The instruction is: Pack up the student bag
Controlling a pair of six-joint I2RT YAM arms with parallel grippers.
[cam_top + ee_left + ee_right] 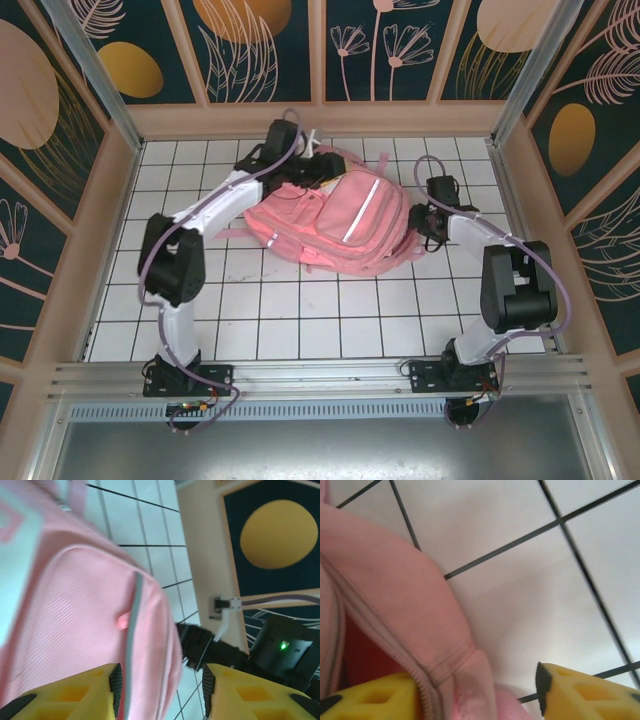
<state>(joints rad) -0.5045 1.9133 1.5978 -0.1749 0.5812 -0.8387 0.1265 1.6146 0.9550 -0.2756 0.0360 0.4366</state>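
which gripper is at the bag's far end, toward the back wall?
The left gripper, at the student bag's far end; the right gripper sits at its right side, nearer the arm bases.

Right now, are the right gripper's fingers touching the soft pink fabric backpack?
Cannot tell. In the right wrist view the soft pink fabric backpack lies between the open fingers of the right gripper, overlapping one, but contact isn't plain.

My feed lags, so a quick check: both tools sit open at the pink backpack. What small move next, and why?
Probably close the right tool on the zipper edge of the student bag. In the right wrist view that pink edge lies between its open jaws, ungripped. The left tool is open too, the bag's side between its jaws, so neither grips the bag yet.
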